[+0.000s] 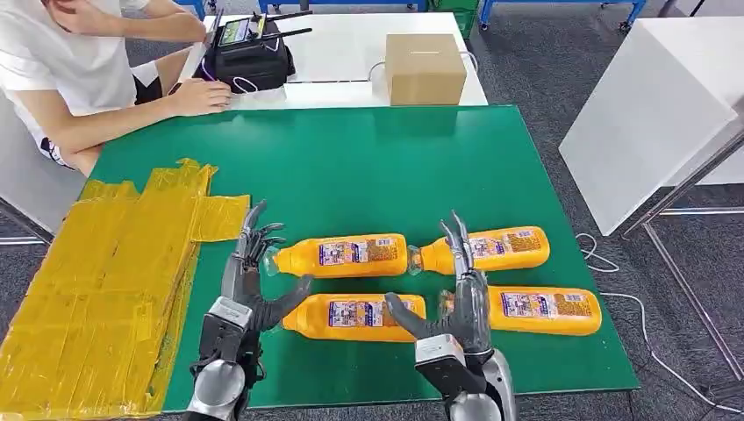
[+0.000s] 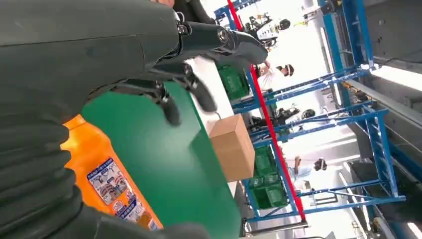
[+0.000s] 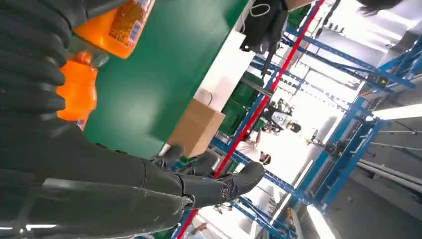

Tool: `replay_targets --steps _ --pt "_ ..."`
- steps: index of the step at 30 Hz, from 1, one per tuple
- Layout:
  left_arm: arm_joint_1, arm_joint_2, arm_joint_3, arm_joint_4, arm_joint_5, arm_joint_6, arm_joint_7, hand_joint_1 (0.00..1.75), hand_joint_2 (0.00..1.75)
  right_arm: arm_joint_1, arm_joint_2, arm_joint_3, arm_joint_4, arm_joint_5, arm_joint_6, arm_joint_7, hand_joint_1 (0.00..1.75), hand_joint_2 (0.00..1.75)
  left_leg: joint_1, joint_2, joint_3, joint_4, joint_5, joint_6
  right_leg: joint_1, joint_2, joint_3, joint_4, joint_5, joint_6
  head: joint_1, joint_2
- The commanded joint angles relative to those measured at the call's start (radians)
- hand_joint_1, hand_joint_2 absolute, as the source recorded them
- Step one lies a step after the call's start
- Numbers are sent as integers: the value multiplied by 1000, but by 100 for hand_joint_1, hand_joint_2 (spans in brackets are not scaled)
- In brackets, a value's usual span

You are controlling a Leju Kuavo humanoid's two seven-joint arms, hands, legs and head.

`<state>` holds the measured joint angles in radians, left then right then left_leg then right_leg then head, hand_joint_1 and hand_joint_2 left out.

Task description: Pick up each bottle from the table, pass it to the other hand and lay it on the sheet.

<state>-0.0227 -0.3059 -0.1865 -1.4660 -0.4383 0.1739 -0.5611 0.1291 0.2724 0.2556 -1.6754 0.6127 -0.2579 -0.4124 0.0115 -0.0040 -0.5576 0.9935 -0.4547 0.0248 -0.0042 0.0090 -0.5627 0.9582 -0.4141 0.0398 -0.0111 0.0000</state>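
Observation:
Several orange bottles lie on their sides on the green table in two rows: far left bottle, far right bottle, near left bottle, near right bottle. My left hand hovers open by the left pair's caps, thumb reaching toward the near left bottle. My right hand stands open between the near bottles, fingers up over the far right bottle's neck. The yellow taped sheet covers the table's left side.
A cardboard box and a black bag sit on the white table behind. A person sits at the far left, a hand resting near the green table's corner. A white panel stands to the right.

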Motion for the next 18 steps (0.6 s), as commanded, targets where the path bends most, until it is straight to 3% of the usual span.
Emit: replay_targets --steps 1,5,14,18 --pt "-51 -5 34 74 31 -55 9 0 175 -108 -114 13 161 231 33 174 0 175 0 0 4 -1 0 0 0 -1 3 -1 0 -1 0 0" --pt "-95 -9 53 117 48 -77 12 0 175 -235 -166 12 380 393 -4 236 0 175 1 3 6 -3 1 0 1 1 6 -4 2 -1 0 0" --pt "-97 -5 60 118 46 -76 10 0 175 -242 -168 23 381 418 5 245 0 175 0 0 5 -2 0 1 0 -1 4 -1 -1 -1 0 0" --pt "-163 14 145 179 74 -60 4 0 175 -366 -168 9 563 479 4 267 0 175 0 2 3 -1 1 1 0 1 2 -1 1 0 0 0"
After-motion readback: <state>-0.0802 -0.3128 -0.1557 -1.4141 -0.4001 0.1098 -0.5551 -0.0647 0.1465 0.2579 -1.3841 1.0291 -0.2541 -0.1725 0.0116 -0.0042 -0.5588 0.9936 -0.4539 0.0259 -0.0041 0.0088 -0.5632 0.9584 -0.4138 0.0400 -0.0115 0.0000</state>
